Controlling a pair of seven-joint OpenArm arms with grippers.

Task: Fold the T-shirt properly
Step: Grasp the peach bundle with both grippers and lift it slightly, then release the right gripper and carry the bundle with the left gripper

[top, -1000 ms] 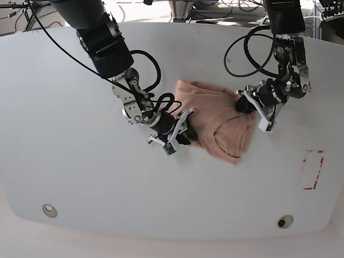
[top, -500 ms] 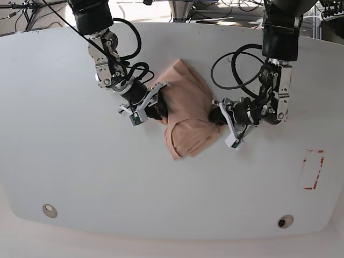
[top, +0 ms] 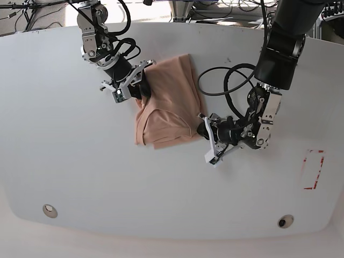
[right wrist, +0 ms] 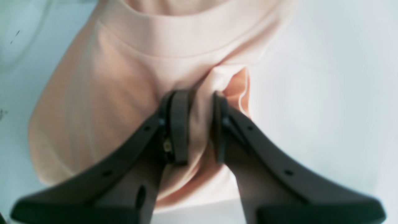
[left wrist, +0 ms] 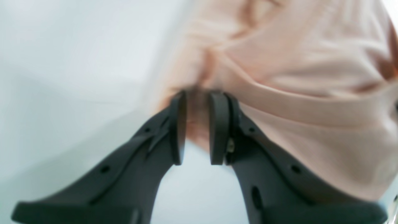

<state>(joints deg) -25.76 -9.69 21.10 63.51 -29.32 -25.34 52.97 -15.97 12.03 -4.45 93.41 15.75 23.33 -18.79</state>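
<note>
The salmon-pink T-shirt (top: 171,99) lies bunched and partly doubled over on the white table (top: 75,161), left of centre toward the back. My right gripper (top: 141,89) is at its left edge, shut on a fold of the cloth. In the right wrist view, pink fabric (right wrist: 124,77) is pinched between the right gripper's (right wrist: 200,95) dark fingers. My left gripper (top: 202,129) holds the shirt's lower right corner. The left wrist view shows the left gripper (left wrist: 198,96) shut on a pinch of blurred shirt (left wrist: 295,62). No emblem or collar shows.
A red rectangular marking (top: 313,170) lies on the table at the right. Two round fittings (top: 49,209) (top: 285,221) sit near the front edge. Black cables loop beside both arms, and stands and wiring crowd the far edge.
Both arms have swung left across the table, dragging the T-shirt with them. The shirt has turned and now lies farther left and back. Both grips have stayed on the cloth.
</note>
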